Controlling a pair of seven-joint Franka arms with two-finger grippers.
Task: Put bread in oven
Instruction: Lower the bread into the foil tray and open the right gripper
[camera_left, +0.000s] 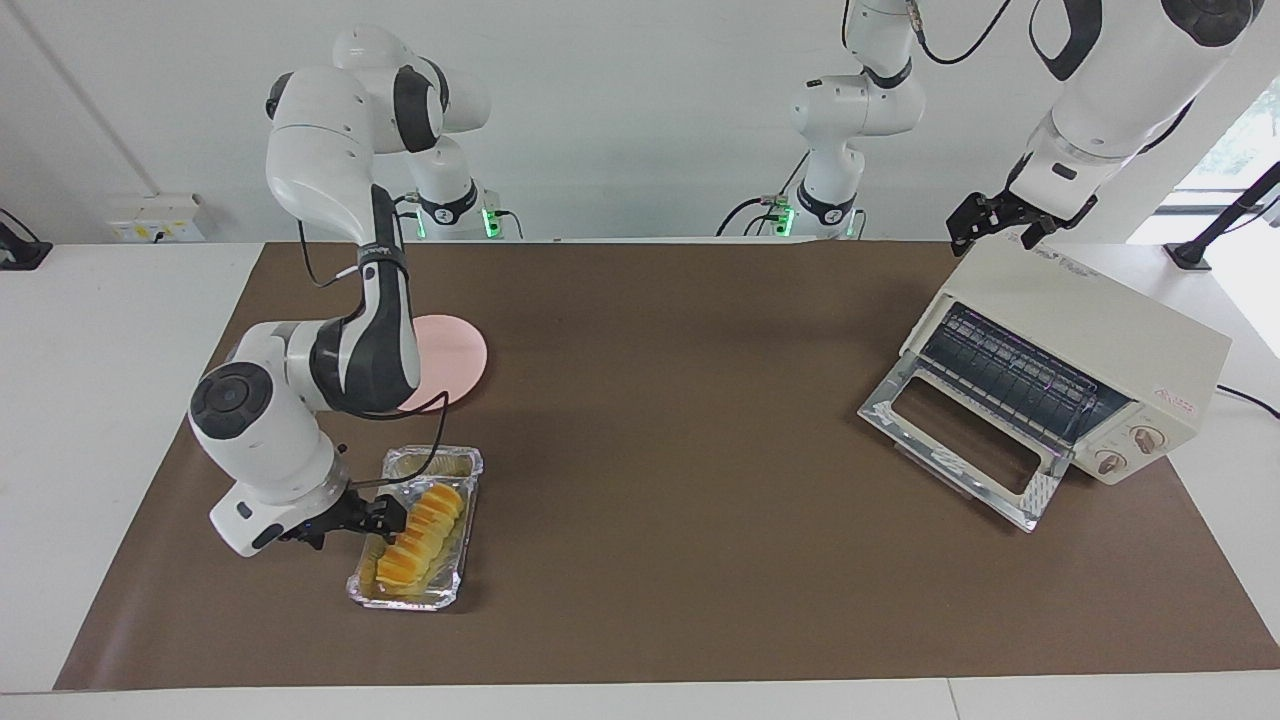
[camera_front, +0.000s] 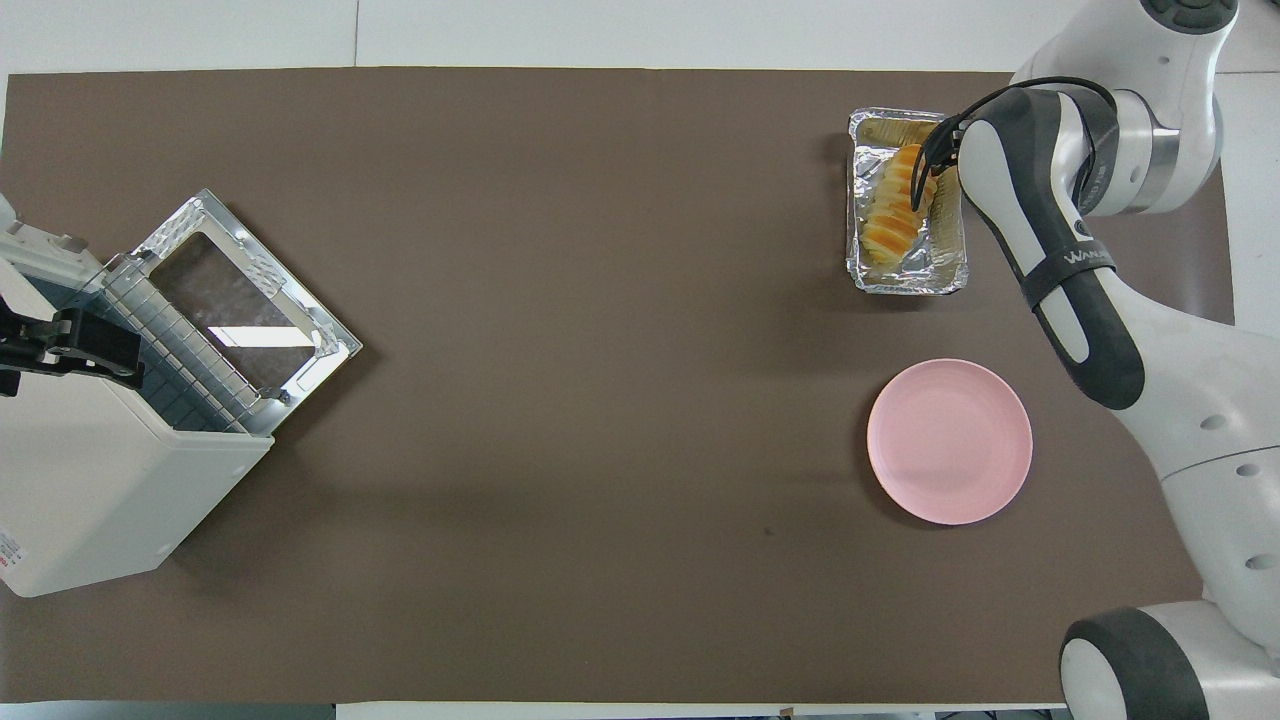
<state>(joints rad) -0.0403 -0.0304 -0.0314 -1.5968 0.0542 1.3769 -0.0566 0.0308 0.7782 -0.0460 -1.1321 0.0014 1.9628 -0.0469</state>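
Right tool (camera_left: 388, 516) open beside bread (camera_left: 420, 540).

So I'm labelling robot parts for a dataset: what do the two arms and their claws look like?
Both arms are glossy white with rounded shells and dark grey joint bands. The right arm carries a thin black cable along its forearm and small white lettering on a grey band. The right claw and left claw are small and black.

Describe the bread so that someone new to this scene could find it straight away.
Start at the brown mat and go to the right arm's end of the table. There, farther from the robots than the round pink plate, sits a crinkled foil tray. The bread lies in it: a ridged yellow-orange row of slices, the only food in sight.
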